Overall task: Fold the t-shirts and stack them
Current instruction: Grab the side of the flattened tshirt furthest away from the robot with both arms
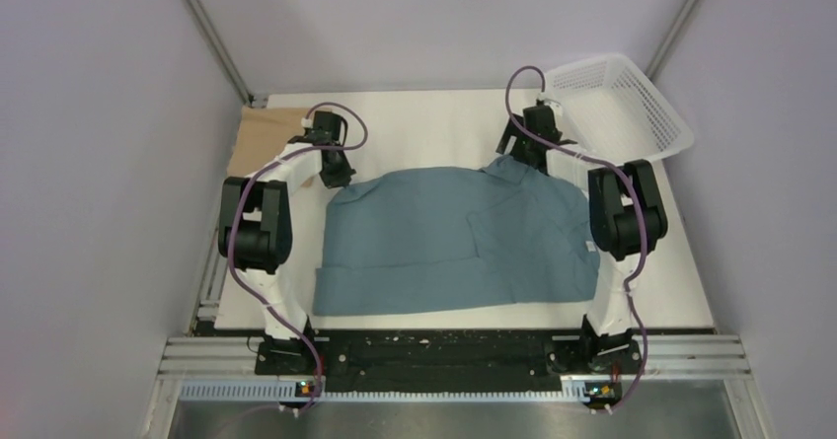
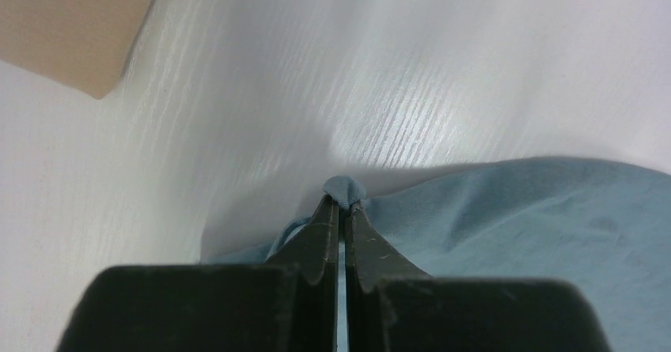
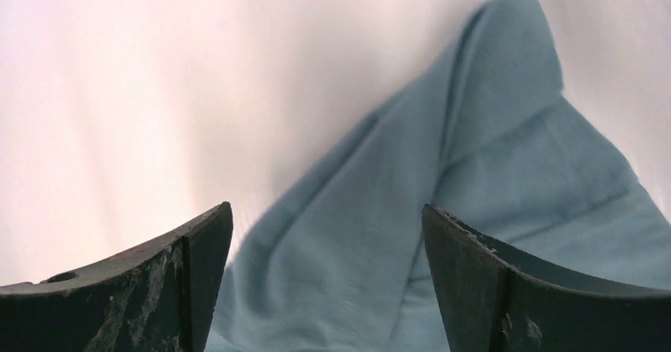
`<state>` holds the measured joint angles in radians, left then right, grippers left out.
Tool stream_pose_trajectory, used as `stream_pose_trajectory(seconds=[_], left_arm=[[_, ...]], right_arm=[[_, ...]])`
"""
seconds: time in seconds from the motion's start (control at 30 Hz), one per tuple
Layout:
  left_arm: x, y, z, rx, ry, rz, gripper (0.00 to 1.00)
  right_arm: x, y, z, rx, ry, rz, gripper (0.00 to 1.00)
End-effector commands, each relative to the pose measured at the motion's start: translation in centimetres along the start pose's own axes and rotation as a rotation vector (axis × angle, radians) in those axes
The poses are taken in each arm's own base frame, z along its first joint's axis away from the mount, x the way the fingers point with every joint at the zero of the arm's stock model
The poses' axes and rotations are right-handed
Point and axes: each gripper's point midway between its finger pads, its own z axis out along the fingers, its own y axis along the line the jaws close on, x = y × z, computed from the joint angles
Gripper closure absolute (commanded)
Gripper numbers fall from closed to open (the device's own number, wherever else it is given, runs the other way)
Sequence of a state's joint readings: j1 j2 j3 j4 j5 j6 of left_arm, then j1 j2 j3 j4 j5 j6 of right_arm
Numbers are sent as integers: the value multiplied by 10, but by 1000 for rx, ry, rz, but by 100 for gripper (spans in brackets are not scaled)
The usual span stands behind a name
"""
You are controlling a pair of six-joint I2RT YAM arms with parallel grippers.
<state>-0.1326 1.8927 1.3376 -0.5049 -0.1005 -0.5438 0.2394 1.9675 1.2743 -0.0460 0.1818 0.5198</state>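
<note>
The teal-blue t-shirt point(image 1: 459, 237) lies spread across the middle of the white table, partly folded. My left gripper point(image 1: 338, 175) is at its far left corner, shut on a pinch of the teal cloth point(image 2: 345, 187). My right gripper point(image 1: 521, 153) is at the shirt's far right corner, open, its fingers point(image 3: 198, 245) apart over a pointed fold of the teal shirt point(image 3: 443, 178). A stiff tan-beige sheet lies flat at the far left of the table, partly behind the left arm; a corner of it shows in the left wrist view point(image 2: 71, 28).
A white plastic mesh basket point(image 1: 617, 99) sits tilted at the far right corner. Grey walls and metal frame posts enclose the table. The arm bases stand on a black rail at the near edge.
</note>
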Motion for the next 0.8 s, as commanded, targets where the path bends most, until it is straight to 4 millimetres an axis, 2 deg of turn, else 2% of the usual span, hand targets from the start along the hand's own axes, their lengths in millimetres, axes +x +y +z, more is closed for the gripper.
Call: stream_pose_trajectory(seconds=[0.0,0.27,0.43,0.53,0.67,0.77], left_arm=[[-16,-10,-20,50,-62,-8,100],[-15,-8,-19,38,-60,-6,100],[-13,-6,-18,32,-56,-8,100],[-13,-6,-17,30,-58,-8,100],[-13,-4,-15,19,-54,-7,100],[-13,-5,-15,22,-53,-9,100]], right_arm=[[-38,31,8,-98,-89,5,13],[-32,23,24,-43,-58,-23,13],[-28,3,13,29,-68,-40,13],[-31,0,5,39,-87,-58,13],[-27,1,0,16,-75,-72,13],[-27,5,4,-6,-73,-87,13]])
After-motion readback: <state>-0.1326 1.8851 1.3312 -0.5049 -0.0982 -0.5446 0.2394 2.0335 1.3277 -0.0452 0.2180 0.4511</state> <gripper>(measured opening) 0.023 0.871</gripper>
